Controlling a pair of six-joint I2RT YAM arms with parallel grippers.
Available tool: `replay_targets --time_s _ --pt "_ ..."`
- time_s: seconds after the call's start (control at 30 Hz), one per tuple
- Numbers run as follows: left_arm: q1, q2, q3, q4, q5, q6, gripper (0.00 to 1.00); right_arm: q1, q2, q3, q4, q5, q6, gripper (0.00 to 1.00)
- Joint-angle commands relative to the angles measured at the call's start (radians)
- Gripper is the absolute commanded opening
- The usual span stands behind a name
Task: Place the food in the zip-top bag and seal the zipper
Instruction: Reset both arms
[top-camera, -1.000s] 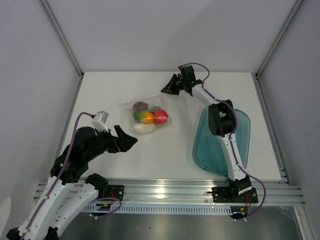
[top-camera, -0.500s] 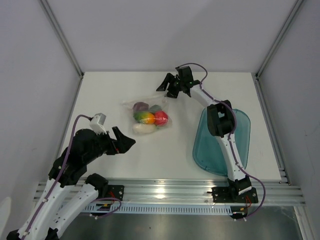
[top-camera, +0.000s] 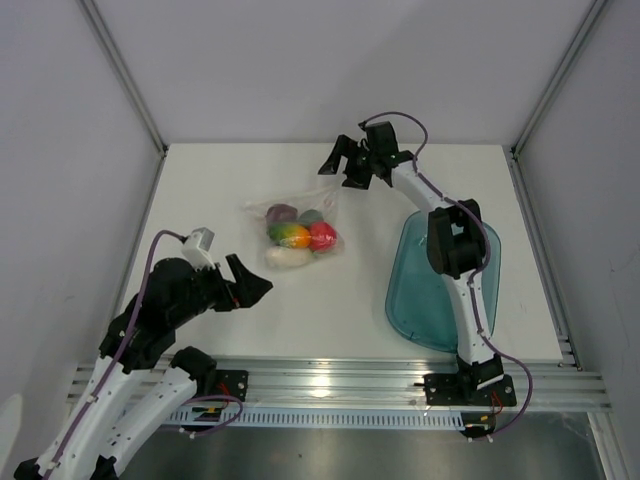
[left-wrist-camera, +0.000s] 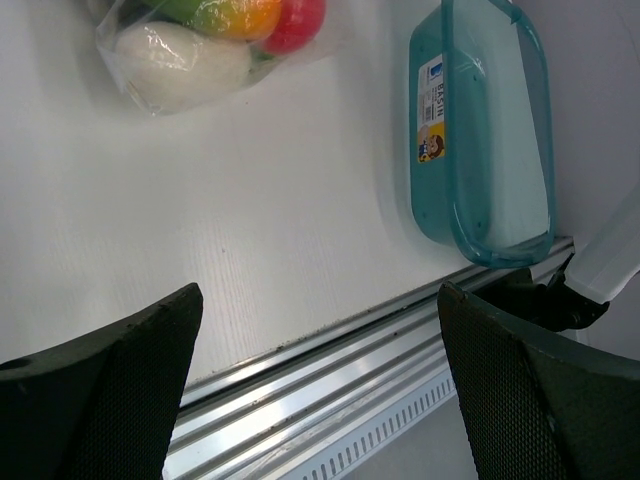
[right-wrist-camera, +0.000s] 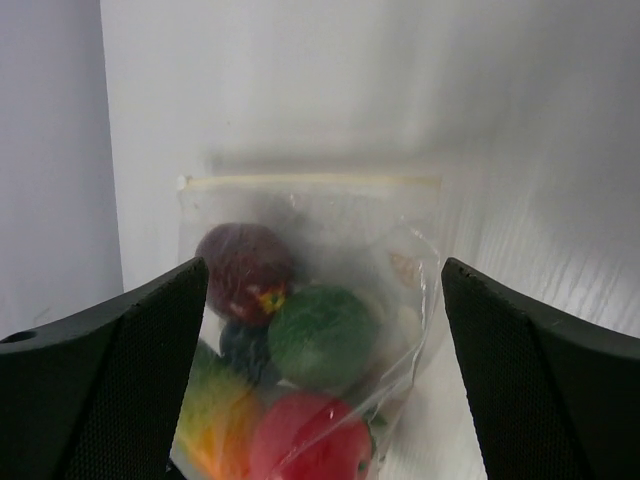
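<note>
Overhead, the bag (top-camera: 316, 208) holds the food (top-camera: 293, 236) mid-table, with the left gripper (top-camera: 254, 279) and right gripper (top-camera: 338, 172) both spread and clear of it. Left wrist shows only the bag's corner (nothing pinched); right wrist shows the zipper (right-wrist-camera: 310, 182) lying flat, seemingly sealed, so little remains.

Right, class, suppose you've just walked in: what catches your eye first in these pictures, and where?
A clear crinkly plastic zip-top bag lies on the white table, packed with bright toy food: a red tomato, a white radish, green, purple and orange-yellow pieces. The right gripper hovers open just past the bag's far edge. A translucent teal oval tray sits at the right.
</note>
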Motion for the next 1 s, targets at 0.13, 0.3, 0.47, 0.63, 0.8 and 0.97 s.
replay_targets --time_s 0.13,0.3,0.47,0.63,0.8,0.97 --pt "-0.006 0.019 -0.045 0.046 0.037 -0.023 0.99 -0.006 -0.266 -0.154 0.001 0.04 -0.122 0.99" --pt "-0.006 0.031 -0.106 0.144 0.095 -0.069 1.0 -0.023 -0.395 -0.342 0.033 0.021 -0.13 0.99" --pt "-0.006 0.067 -0.125 0.209 0.124 -0.088 1.0 -0.028 -0.562 -0.491 0.024 0.03 -0.151 0.99" --pt "-0.006 0.088 -0.166 0.293 0.17 -0.146 1.0 -0.028 -0.717 -0.628 -0.036 0.056 -0.169 0.99" --pt "-0.006 0.111 -0.217 0.431 0.248 -0.197 0.99 -0.031 -0.898 -0.78 -0.084 0.068 -0.165 0.99" --pt "-0.006 0.154 -0.238 0.508 0.296 -0.235 1.0 -0.031 -1.122 -0.956 -0.127 0.12 -0.114 0.99"
